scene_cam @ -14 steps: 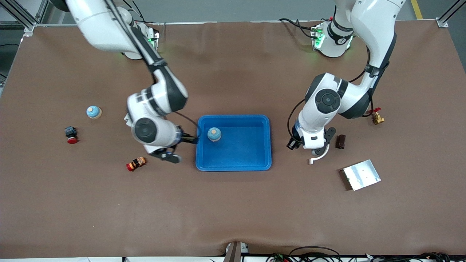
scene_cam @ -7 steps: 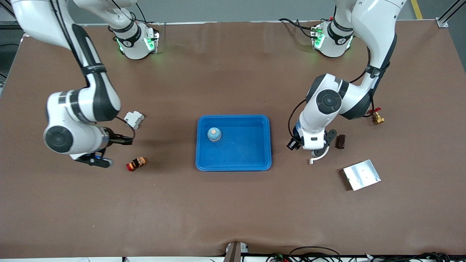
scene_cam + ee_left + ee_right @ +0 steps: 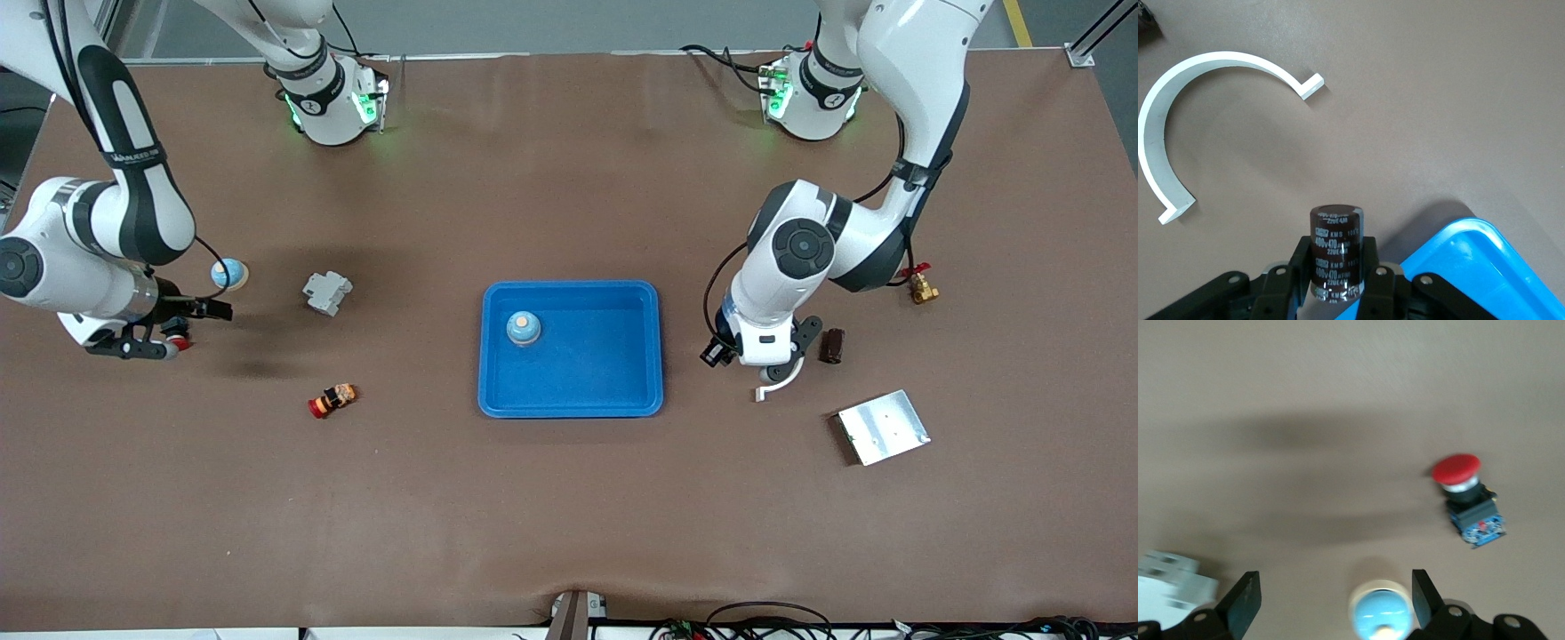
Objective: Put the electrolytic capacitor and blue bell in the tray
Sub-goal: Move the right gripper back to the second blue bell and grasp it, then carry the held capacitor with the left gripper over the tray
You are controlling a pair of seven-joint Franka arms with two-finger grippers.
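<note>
Currently, item by item.

Left gripper [image 3: 1333,293]: clenched on the electrolytic capacitor [image 3: 1335,252], a dark brown cylinder standing upright between the fingers at the bottom centre of the left wrist view. It is hanging over bare table just beside the tray [image 3: 571,348], whose blue corner is showing at the lower right of that view. A white curved bracket [image 3: 1185,113] is lying at that view's upper left. In the front view this gripper is sitting at centre right, next to the tray's edge.

Right gripper [image 3: 1337,600]: fingers [image 3: 1245,603] spread wide, grasping nothing, hovering at the far left of the front view. A blue bell [image 3: 1382,613] is lying on the table between the open fingers, at the bottom centre of the right wrist view. A red push button [image 3: 1468,497] is sitting at that view's centre right; a grey block [image 3: 326,292] is resting nearby.

Second blue bell [image 3: 523,327]: standing upright inside the tray, toward its upper left corner in the front view.
</note>
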